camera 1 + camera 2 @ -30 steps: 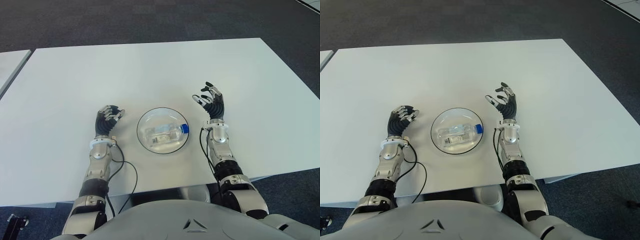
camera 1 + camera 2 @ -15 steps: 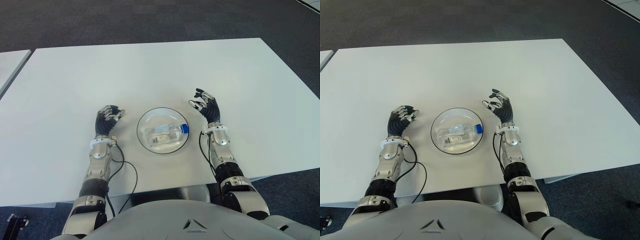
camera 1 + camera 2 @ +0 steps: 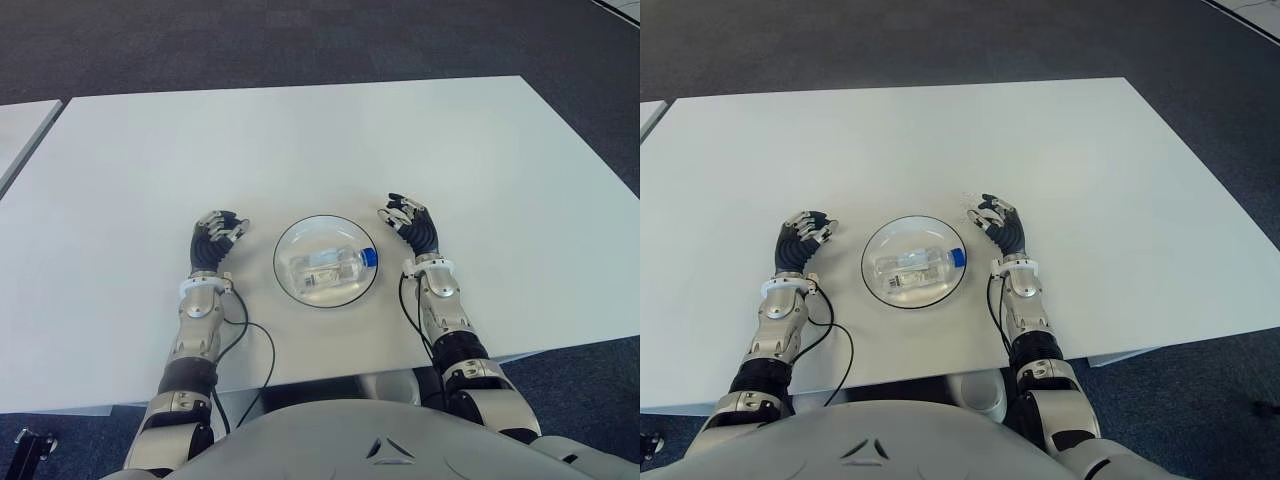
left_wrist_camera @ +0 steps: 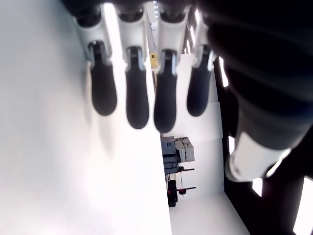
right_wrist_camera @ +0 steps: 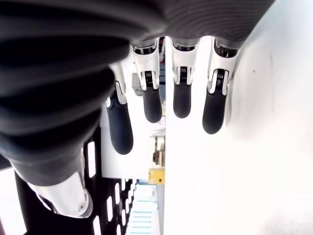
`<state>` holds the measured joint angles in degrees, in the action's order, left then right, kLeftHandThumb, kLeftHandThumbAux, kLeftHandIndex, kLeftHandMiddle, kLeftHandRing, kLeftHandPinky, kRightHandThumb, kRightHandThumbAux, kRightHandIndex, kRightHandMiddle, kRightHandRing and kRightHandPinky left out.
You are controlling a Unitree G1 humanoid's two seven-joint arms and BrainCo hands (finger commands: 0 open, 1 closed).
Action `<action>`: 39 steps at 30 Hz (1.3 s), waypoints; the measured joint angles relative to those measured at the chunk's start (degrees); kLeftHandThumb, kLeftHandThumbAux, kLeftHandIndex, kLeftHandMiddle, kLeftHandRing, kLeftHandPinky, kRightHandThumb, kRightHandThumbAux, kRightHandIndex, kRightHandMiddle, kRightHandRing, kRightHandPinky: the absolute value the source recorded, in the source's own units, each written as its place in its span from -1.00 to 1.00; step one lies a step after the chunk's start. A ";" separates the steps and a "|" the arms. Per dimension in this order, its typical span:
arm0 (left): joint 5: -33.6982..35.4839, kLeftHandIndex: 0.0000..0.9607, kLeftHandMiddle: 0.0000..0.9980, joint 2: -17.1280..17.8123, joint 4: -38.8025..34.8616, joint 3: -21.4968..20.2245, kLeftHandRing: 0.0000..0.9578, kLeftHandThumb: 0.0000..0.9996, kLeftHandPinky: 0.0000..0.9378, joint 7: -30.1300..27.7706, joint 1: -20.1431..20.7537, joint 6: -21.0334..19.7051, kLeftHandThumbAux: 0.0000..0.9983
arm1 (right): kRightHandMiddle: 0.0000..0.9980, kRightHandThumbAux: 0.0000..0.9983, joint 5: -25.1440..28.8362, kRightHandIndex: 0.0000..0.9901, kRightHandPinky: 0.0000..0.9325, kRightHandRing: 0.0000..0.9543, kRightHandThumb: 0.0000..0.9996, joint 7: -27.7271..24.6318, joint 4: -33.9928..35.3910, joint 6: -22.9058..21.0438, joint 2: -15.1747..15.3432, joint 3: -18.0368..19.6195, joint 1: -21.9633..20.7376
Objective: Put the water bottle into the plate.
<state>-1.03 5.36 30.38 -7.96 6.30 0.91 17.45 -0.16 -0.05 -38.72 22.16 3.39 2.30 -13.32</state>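
I see the white table [image 3: 330, 130] filling most of the view, with the clear plate [image 3: 288, 283] near its front edge. The water bottle [image 3: 328, 268] lies on its side inside the plate, blue cap pointing right. My left hand [image 3: 214, 238] sits left of the plate, fingers loosely apart, holding nothing. My right hand [image 3: 411, 221] is just right of the plate, fingers relaxed and empty.
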 measured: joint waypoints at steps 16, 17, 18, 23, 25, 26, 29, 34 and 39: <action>0.22 -0.11 -0.02 0.18 0.06 -0.08 0.01 0.40 0.01 -0.93 -0.04 0.00 0.44 | 0.38 0.46 -0.31 -0.12 0.40 0.41 0.41 2.50 0.30 -3.09 -0.94 -0.08 -0.28; 0.26 -0.11 -0.02 0.18 0.06 -0.09 0.01 0.40 0.01 -0.93 -0.04 0.00 0.44 | 0.37 0.46 -0.37 -0.12 0.40 0.41 0.41 2.75 0.30 -3.09 -1.05 -0.08 -0.29; 0.30 -0.11 -0.02 0.17 0.06 -0.11 0.01 0.40 0.01 -0.94 -0.04 0.00 0.44 | 0.37 0.46 -0.43 -0.12 0.39 0.40 0.41 2.98 0.28 -3.09 -1.13 -0.09 -0.31; 0.41 -0.11 -0.02 0.18 0.06 -0.11 0.00 0.40 0.01 -0.94 -0.04 0.00 0.44 | 0.35 0.46 -0.61 -0.12 0.37 0.37 0.41 3.48 -0.05 -3.01 -1.25 -0.11 -0.39; 0.41 -0.11 -0.03 0.19 0.06 -0.10 0.00 0.40 0.00 -0.95 -0.04 0.00 0.44 | 0.34 0.46 -0.62 -0.12 0.37 0.37 0.41 3.59 -0.27 -2.95 -1.29 -0.10 -0.42; 0.41 -0.11 -0.03 0.22 0.06 -0.09 0.00 0.40 0.00 -0.95 -0.04 0.01 0.44 | 0.34 0.46 -0.63 -0.12 0.38 0.37 0.41 3.67 -0.38 -2.92 -1.31 -0.10 -0.45; 0.40 -0.11 -0.04 0.29 0.07 -0.04 -0.01 0.40 0.00 -0.97 -0.05 0.01 0.44 | 0.34 0.46 -0.70 -0.12 0.38 0.37 0.41 4.03 -0.66 -2.88 -1.39 -0.10 -0.55; 0.37 -0.11 -0.04 0.37 0.07 0.00 -0.01 0.40 0.00 -1.01 -0.06 0.01 0.44 | 0.36 0.46 -0.87 -0.12 0.40 0.39 0.41 4.73 -1.04 -2.87 -1.51 -0.11 -0.79; 0.27 -0.11 -0.03 0.43 0.07 0.04 -0.01 0.40 0.00 -1.01 -0.07 0.00 0.44 | 0.36 0.46 -1.17 -0.12 0.39 0.39 0.41 5.33 -1.30 -2.87 -1.57 -0.12 -0.97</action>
<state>-0.77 5.78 30.44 -7.92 5.28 0.84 17.45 -1.33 5.28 -40.03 19.28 1.82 2.18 -14.29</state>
